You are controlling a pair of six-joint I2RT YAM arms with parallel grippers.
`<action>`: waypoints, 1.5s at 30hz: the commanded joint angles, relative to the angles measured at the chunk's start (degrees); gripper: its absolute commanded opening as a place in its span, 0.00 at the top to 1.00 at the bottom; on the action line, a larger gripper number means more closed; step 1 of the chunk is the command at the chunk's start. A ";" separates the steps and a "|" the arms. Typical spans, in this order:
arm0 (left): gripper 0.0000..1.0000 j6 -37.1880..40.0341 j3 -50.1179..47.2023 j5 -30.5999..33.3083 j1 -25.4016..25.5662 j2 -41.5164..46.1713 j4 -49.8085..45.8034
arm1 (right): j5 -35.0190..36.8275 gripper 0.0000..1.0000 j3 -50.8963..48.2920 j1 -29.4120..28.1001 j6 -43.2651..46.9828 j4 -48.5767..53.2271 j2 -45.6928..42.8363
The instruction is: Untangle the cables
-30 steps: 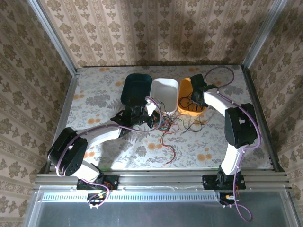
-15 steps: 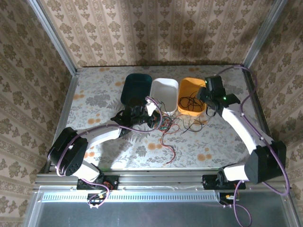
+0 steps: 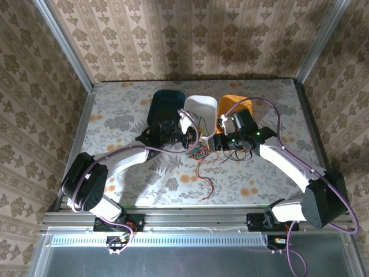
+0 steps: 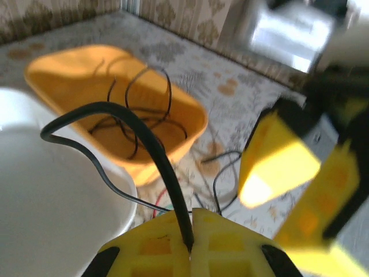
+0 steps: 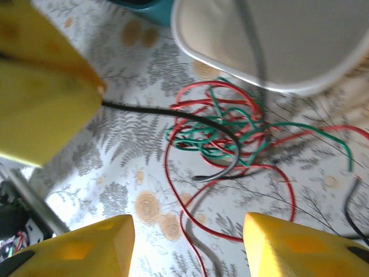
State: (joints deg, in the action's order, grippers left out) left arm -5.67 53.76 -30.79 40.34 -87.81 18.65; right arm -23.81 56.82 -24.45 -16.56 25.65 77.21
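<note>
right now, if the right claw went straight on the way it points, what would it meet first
Probably the black cable held up by the left claw, hanging straight ahead of the open right claw. The white bin sits beyond it. Depth is unclear.

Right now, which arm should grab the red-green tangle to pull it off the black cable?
Right, probably. The right gripper is open, with the red and green tangle in view between its jaws. The left gripper is shut on the black cable, so it can anchor.
</note>
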 commanded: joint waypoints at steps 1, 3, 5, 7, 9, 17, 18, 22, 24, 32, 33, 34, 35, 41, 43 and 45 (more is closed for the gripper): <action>1.00 -1.90 3.81 -5.69 -0.73 1.16 -2.00 | -3.43 0.46 1.89 -0.34 3.02 -2.31 0.82; 1.00 -1.54 4.77 -5.69 -0.80 1.73 -3.00 | -0.42 0.45 2.03 -0.34 2.69 -3.88 1.23; 1.00 -1.45 5.12 -7.52 -0.79 2.17 -3.19 | 2.40 0.46 2.16 -0.27 2.01 -5.32 1.75; 1.00 -1.74 5.22 -7.49 -0.79 2.43 -3.29 | 3.92 0.46 1.94 -0.25 1.33 -7.28 2.15; 1.00 -2.50 5.00 -7.71 -0.81 2.53 -2.81 | 4.89 0.47 1.79 -0.23 0.46 -9.23 3.58; 1.00 -4.78 3.82 -7.72 -1.06 3.31 0.39 | 9.50 1.00 1.94 0.18 -1.05 -12.10 4.56; 1.00 -4.79 3.56 -7.63 -1.13 3.33 0.54 | 9.75 1.00 1.89 0.39 -0.90 -12.07 3.55; 1.00 -5.52 2.27 -6.43 -1.83 2.36 1.63 | 10.01 1.00 2.76 1.06 -0.74 -11.97 -2.28; 0.85 -5.46 1.39 -4.00 -1.93 1.56 1.92 | 10.17 1.00 4.19 1.09 -0.66 -11.41 -4.44; 0.42 -6.02 -2.15 -0.58 -2.10 -0.96 3.58 | 15.05 1.00 10.84 2.16 -0.18 -9.73 -7.94; 0.41 -5.94 -2.76 0.00 -2.11 -0.96 3.80 | 15.77 1.00 11.43 2.44 -0.21 -9.92 -8.30; 0.41 -5.49 -3.27 0.72 -2.10 -1.05 3.61 | 16.70 1.00 12.02 2.71 -0.26 -10.02 -8.39; 0.40 -4.88 -3.44 1.47 -2.10 -1.00 2.95 | 18.03 1.00 12.40 2.93 -0.40 -10.15 -8.39; 0.37 -2.07 -4.01 5.34 -1.97 -1.66 -1.81 | 23.50 1.00 14.72 6.65 -3.11 -9.94 -5.03; 0.36 -0.94 -3.94 5.88 -1.68 -2.02 -3.49 | 25.10 1.00 14.38 8.39 -5.14 -10.14 -3.17; 0.37 0.51 -3.84 6.24 -1.04 -2.35 -5.17 | 25.91 1.00 14.01 10.05 -7.38 -10.04 -1.28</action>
State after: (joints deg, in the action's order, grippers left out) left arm -8.29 50.28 -26.13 38.61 -89.14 17.06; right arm -2.02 70.37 -16.14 -20.12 15.20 73.30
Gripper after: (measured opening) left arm 0.633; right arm 0.058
